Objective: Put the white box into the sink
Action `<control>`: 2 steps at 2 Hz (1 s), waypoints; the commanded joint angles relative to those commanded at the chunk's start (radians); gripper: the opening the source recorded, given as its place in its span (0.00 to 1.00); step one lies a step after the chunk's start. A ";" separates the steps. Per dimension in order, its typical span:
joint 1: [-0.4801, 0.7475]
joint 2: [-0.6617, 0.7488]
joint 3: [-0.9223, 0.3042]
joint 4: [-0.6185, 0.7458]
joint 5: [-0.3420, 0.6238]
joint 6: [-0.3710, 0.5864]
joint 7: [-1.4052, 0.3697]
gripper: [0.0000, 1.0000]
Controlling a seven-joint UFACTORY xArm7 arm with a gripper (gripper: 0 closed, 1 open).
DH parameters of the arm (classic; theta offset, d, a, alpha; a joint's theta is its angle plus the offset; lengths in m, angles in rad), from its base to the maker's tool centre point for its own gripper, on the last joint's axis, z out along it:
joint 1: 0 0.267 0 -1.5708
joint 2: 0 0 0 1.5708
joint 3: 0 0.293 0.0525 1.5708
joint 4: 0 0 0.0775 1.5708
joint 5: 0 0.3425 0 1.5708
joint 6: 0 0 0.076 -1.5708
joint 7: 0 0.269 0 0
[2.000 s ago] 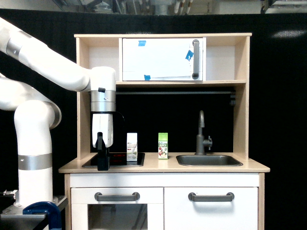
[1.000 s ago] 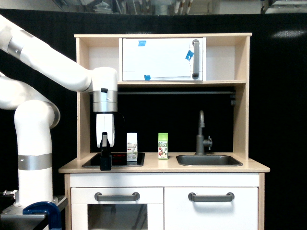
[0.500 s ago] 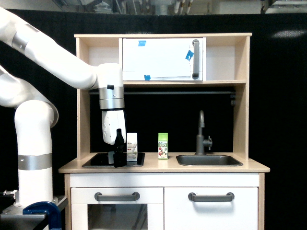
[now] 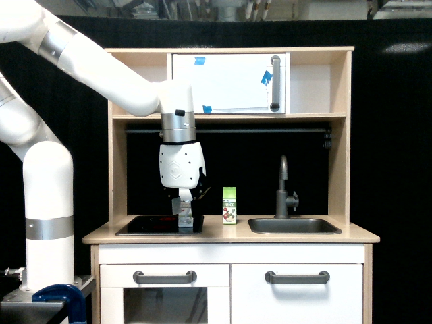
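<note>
the exterior view faced a toy kitchen unit straight on. the white arm (image 4: pixel 101 67) came in from the view's upper left, bent at a wrist with a grey band, and hung straight down over the black hob (image 4: pixel 145 225), which was set into the left part of the wooden desk (image 4: pixel 229 237). the jaws (image 4: pixel 185 206) sat low over the right end of the hob, right where the white box (image 4: pixel 185 217) stood. only the lower part of the box showed under the white hand body, with a dark print low on its front; its top was hidden behind the hand. a dark finger (image 4: pixel 201 194) showed at the right of the box. the jaws appeared to be down around the box, but whether they were pinching it or standing spread could not be told from this angle. the box seemed to rest on the hob's right edge, upright.

just to the view's right of the box, apart from it, a green-topped juice carton (image 4: pixel 229 206) stood upright on the desk. further right lay the grey sink (image 4: pixel 294 226), sunk into the desk, with a dark tap (image 4: pixel 284 189) rising behind its left end. the box was well to the left of the sink, with the juice carton between them.

above, a shelf carried a white cabinet door (image 4: pixel 228 84) with a grey upright handle and bits of blue tape. below the desk, two white drawer fronts bore grey handles (image 4: pixel 165 277).
</note>
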State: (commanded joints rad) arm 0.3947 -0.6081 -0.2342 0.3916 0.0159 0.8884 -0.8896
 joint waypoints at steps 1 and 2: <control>0.133 0.044 -0.046 0.065 -0.020 0.054 -0.342 1.00; 0.218 -0.001 -0.136 0.054 0.004 0.111 -0.625 1.00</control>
State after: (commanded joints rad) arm 0.6125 -0.6095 -0.3703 0.4460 0.0203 0.9990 -1.5144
